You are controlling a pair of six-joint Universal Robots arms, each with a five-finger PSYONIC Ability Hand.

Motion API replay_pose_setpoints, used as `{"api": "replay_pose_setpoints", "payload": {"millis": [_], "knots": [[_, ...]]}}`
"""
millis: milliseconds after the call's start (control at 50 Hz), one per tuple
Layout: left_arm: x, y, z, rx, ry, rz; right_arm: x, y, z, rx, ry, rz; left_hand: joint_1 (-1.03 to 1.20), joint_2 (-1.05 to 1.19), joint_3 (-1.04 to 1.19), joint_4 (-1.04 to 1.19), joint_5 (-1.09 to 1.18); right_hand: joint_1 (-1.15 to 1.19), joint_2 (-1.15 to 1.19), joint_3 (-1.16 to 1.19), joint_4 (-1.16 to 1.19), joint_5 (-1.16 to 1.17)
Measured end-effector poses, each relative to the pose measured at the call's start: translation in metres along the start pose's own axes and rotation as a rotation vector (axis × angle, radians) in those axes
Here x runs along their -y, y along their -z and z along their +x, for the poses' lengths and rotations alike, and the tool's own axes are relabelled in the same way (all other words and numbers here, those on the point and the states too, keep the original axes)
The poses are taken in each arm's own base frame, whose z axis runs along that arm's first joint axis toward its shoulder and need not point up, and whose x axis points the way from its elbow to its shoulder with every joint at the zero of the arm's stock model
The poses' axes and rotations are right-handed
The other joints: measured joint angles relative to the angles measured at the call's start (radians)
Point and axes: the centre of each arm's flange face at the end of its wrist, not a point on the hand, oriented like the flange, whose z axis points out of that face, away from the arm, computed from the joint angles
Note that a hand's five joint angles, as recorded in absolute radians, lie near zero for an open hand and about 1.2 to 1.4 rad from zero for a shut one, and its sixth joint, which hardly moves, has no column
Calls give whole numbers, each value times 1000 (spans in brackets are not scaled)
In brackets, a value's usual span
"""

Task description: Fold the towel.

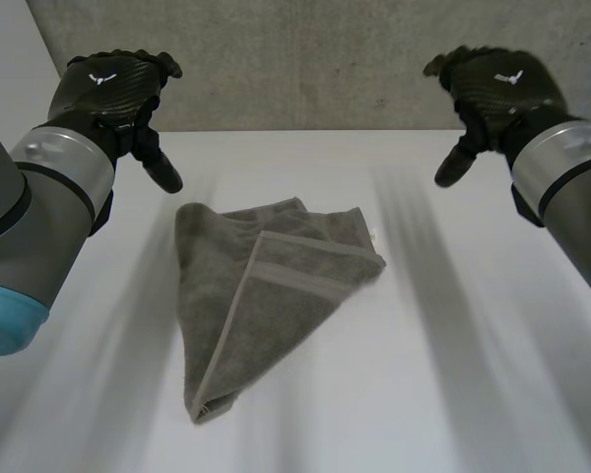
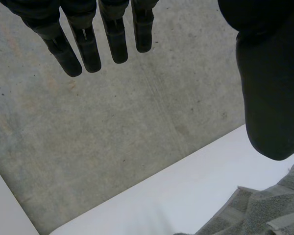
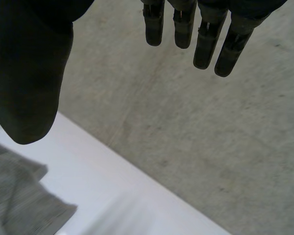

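The half-folded grey towel (image 1: 266, 296) lies mid-bench (image 1: 453, 374), long axis running far to near, with the released, empty left hand (image 1: 118, 94) nearer its far corner than the equally slack right hand (image 1: 492, 89).

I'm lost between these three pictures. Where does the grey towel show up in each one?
Head view: the towel lies on the table, between the left hand and right hand, touched by neither.
Left wrist view: part of the towel lies just past the left hand's thumb tip.
Right wrist view: part of it lies just past the right hand's thumb tip.
Shared landmark: the table's far edge against the grey concrete.
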Motion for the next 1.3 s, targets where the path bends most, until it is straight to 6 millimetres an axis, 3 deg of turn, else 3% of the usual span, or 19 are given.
{"api": "replay_pose_setpoints", "payload": {"millis": [80,200,340,440,620,660,720,760,800,820,960,1080,1180,1300], "knots": [[-4,-2,-1,-5,-6,-3,-14,-2,-12,72,21,-49,0,0,0,0,0,0,0,1,0,0],[-24,-18,-1,-63,-61,-10,-39,-6,-56,291,75,-105,0,0,0,0,-5,0,0,0,0,0],[-77,-50,2,-171,-191,-59,-78,-16,-120,518,154,-132,0,0,0,0,-17,0,0,1,0,0],[-117,-62,7,-228,-283,-119,-106,-19,-155,603,221,-145,-1,-1,-1,0,-22,0,0,1,0,0],[-171,-70,10,-281,-425,-227,-148,-18,-195,686,337,-158,8,9,8,7,-7,0,0,1,0,0],[-181,-69,11,-293,-454,-250,-155,-17,-201,696,361,-161,154,155,163,160,147,50,33,33,27,51],[-187,-68,12,-300,-471,-266,-158,-16,-203,697,374,-162,458,433,445,450,436,273,252,234,226,264],[-191,-67,12,-303,-479,-277,-157,-17,-202,684,381,-161,809,791,803,821,786,642,637,623,617,631],[-193,-66,12,-304,-480,-284,-156,-19,-199,662,385,-162,1087,1069,1069,1083,1053,823,827,811,813,838],[-193,-65,12,-304,-480,-288,-153,-21,-196,635,388,-160,1122,1153,1168,1162,1133,925,941,920,923,945],[-191,-55,14,-311,-478,-311,-125,-24,-173,472,405,-136,1122,1178,1219,1185,1147,1058,1030,1056,1074,1075],[-179,-32,20,-333,-474,-323,-107,-7,-141,381,410,-169,1122,1178,1220,1185,1147,1063,1030,1059,1074,1074],[-171,-3,30,-374,-466,-330,-109,16,-118,363,409,-238,1122,1178,1221,1185,1147,1065,1039,1065,1074,1074],[-160,27,43,-414,-457,-304,-118,51,-106,399,405,-311,1120,1170,1203,1175,1144,1020,996,1013,1009,1029]]}}
